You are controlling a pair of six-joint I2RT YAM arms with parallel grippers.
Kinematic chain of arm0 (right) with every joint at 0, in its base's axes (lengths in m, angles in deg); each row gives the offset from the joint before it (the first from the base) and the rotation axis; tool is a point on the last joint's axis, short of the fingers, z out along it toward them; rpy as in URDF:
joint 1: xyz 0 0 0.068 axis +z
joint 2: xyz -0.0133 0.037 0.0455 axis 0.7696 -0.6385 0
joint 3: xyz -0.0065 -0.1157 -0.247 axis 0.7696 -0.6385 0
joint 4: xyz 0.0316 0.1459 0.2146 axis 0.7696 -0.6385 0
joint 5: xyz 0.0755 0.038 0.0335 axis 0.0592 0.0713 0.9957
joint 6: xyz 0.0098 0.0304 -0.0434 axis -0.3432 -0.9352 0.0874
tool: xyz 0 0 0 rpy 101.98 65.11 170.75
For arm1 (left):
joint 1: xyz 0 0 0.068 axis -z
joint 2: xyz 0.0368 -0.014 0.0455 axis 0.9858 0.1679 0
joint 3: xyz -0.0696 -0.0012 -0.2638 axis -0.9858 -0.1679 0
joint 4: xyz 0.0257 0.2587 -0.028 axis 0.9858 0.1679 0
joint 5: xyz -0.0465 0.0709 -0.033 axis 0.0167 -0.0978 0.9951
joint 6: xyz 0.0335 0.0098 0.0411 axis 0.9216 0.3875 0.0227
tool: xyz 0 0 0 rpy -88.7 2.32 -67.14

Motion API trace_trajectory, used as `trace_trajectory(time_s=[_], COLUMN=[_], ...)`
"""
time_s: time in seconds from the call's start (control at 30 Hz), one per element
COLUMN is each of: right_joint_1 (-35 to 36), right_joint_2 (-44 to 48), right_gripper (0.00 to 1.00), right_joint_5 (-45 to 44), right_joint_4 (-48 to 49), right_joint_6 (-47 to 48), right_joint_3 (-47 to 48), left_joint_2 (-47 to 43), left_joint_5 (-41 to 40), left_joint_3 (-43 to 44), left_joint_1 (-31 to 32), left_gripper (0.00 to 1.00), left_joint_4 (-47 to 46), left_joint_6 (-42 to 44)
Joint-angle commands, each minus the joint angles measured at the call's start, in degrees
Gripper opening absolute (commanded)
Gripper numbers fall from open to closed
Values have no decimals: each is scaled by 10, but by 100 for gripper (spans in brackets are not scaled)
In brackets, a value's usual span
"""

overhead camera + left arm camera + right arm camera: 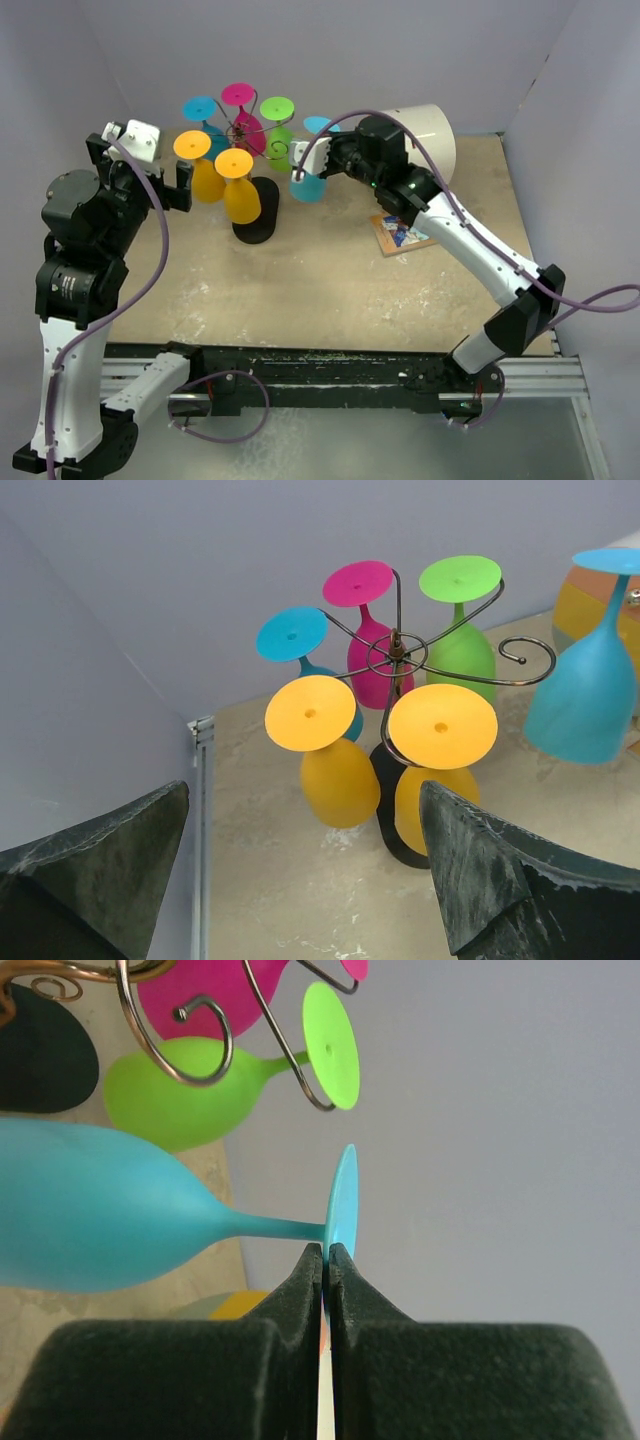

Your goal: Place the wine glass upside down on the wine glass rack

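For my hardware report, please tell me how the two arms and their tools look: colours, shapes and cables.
Both the left arm and the right arm have white links and black joint housings. A thin purple cable runs along each. The left tool and right tool have white housings and dark, wedge-shaped fingers.

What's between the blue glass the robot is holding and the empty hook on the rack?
Nothing visible. The right end effector pinches the blue wine glass by its foot, and open air separates it from the free curled arm of the wine glass rack. The green glass hangs on the neighbouring arm, close beside.
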State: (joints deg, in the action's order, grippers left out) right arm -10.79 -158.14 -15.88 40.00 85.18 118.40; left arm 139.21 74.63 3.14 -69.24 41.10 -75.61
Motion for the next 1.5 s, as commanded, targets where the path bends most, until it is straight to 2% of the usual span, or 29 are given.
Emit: trace_trajectory(time_s=[0.0,0.33,1.47], right_joint_1=[36,79,105], right_joint_2=[-14,-64,-134], right_gripper=[0,0,0], right_joint_5=[-78,-143,-77], right_joint_4=[91,150,41], right_joint_6=[58,108,122], right_joint_3=[21,29,148], left_joint_2=[1,-7,-12], left_joint_5=[7,35,39], left_joint_3=[11,2,6], left_joint_1=[-7,-8,-8], left_gripper=[99,99,99], left_joint_4=[-32,-25,-17], left_joint_6=[5,11,26])
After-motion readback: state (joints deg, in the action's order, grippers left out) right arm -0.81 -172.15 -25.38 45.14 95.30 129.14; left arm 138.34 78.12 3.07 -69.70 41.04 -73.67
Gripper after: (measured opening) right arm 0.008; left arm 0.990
